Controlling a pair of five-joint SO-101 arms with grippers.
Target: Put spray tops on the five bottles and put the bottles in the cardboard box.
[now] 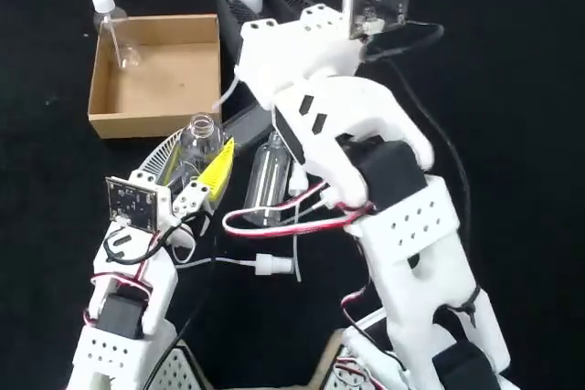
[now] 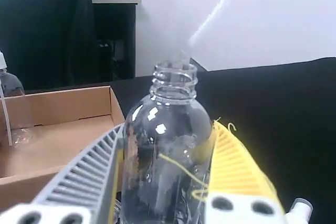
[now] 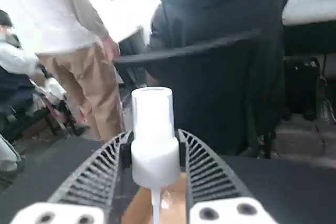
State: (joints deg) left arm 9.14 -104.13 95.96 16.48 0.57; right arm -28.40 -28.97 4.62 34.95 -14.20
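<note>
Left gripper [image 2: 168, 129] first: grey jaw on one side, yellow jaw on the other, clamped around the body of an open-necked clear bottle [image 2: 163, 156] and holding it upright, just in front of the cardboard box [image 1: 137, 122]. The threaded neck is bare and ready for a cap.

Over to the right gripper [image 3: 153, 139]: it's pinched tight on a white spray top [image 3: 152, 129], nozzle up, with the thin dip tube [image 3: 155, 205] hanging below. In the left wrist view that tube slants down toward the neck, its tip just above the opening and seemingly not yet inside.

So this looks like the capping step for this bottle, right at the threading stage. The next move calls for care: the tube tip has to go into the mouth, then the top comes down square on the threads and seats or twists on while the left gripper keeps the bottle from turning. The tube is springy, so it could catch on the rim.

Now the count on the black table [image 1: 512, 89]. I see three bottles: the one held, a capped bottle [image 1: 117, 36] at the box's far corner, and a bare bottle [image 1: 265, 180] lying beside the left gripper, partly under the right arm. There are four spray tops: one on the boxed bottle, one in the right gripper, and two loose ones lying between the arms. By my reckoning the job is well short of halfway.
</note>
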